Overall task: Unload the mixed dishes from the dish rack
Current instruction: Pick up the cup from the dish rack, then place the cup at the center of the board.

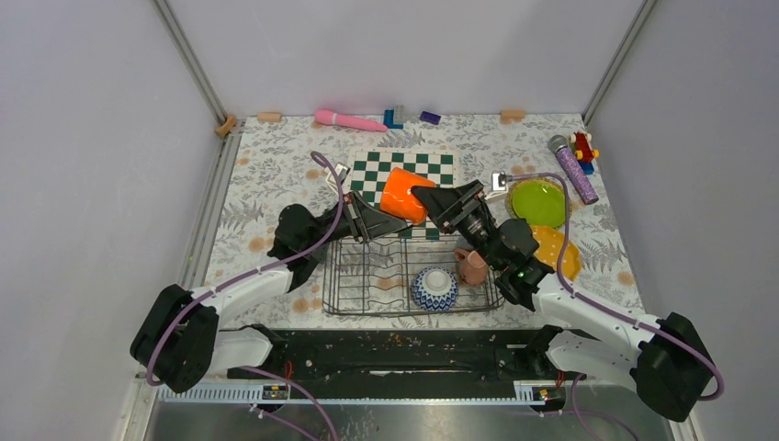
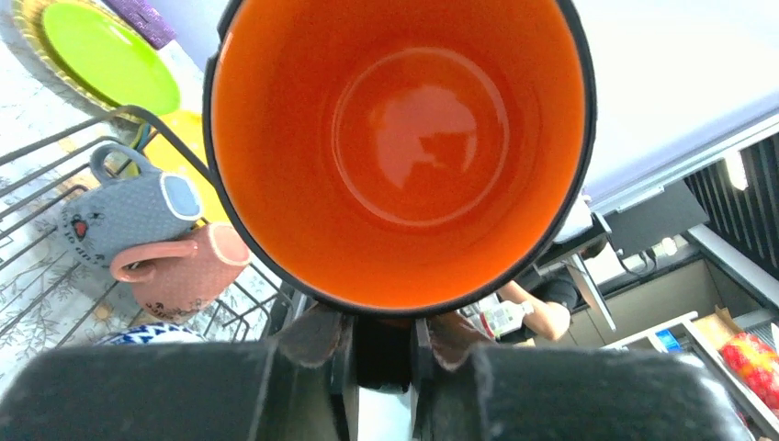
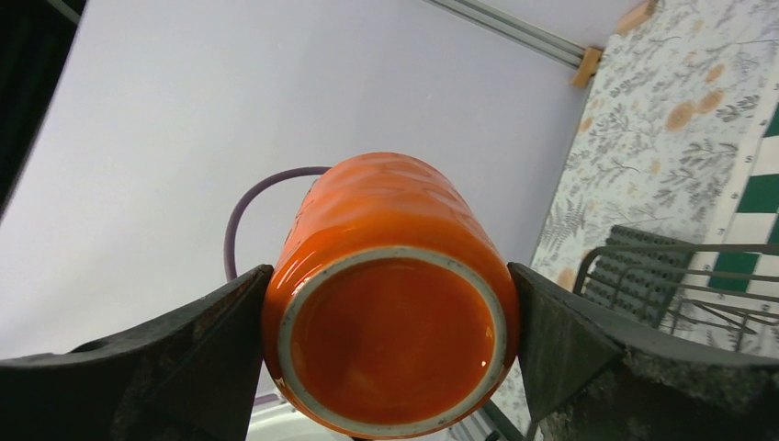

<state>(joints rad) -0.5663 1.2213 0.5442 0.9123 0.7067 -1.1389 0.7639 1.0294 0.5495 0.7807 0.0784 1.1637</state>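
Left end effector (image 2: pixel 381 344): drawn in narrow, fingers pressed up under the lip of the orange cup (image 1: pixel 402 195). Which part of the cup they nip is hidden.
Right end effector (image 3: pixel 390 322): spread wide, 1 pad on each flank of the cup near its base, both touching. That's a grip across the full body.
Orange cup: on its side between the 2 end effectors, mouth towards 8 o'clock at the left arm, base towards 3 o'clock at the right wrist. It sits at 12 o'clock from the dish rack (image 1: pixel 367 276), over the near edge of the checkered board (image 1: pixel 409 168). It does not touch the board.
In the rack: blue-and-white bowl (image 1: pixel 434 287) at 5 o'clock, pink mug (image 1: pixel 472 266) at 3 o'clock, small grey cup (image 2: pixel 129 211) just beside the mug.
On the surface: lime green plate (image 1: pixel 537 202) and yellow-orange plate (image 1: pixel 562 253), out at 2 o'clock from the rack.
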